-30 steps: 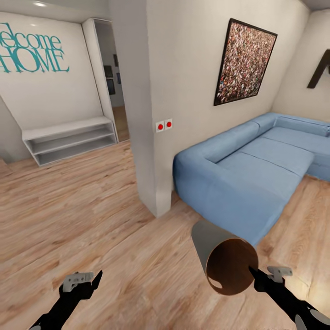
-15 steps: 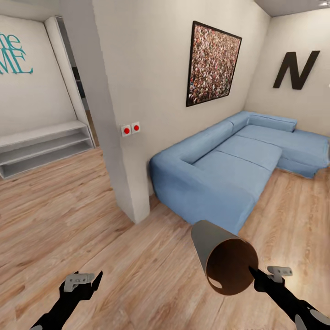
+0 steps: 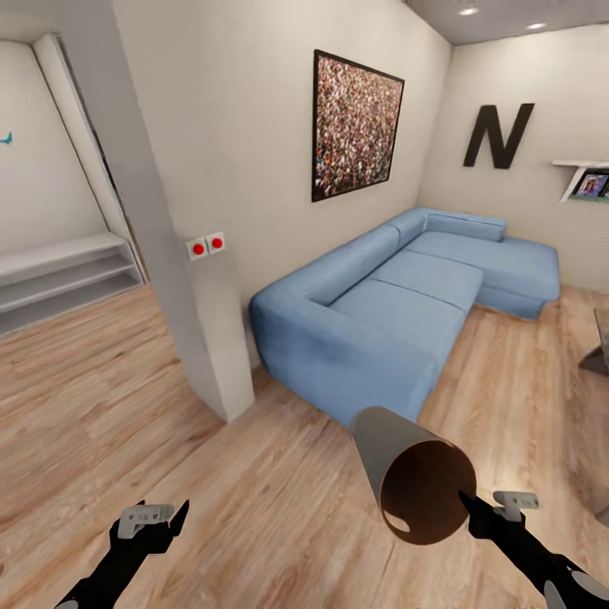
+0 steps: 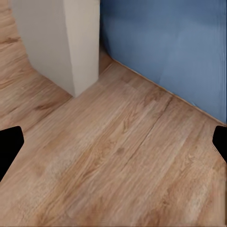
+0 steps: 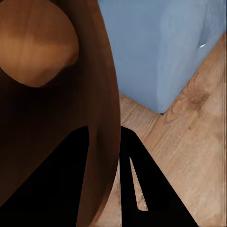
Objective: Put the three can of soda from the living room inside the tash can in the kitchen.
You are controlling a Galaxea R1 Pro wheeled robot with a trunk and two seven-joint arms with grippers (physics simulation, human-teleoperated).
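Head view: L gripper (image 3: 161, 518) low over plank floor (image 3: 110, 406), jaws apart, nothing held. Wall corner (image 3: 182, 279) w/ red switches, then blue sofa (image 3: 397, 304). R gripper (image 3: 484, 506) jaws clamped on rim of tash can (image 3: 414, 482), carried tipped on side, dark inside facing cam, just before sofa's near end.

Jaws pinch the trash can (image 5: 56, 94) wall beside the sofa (image 5: 161, 47).
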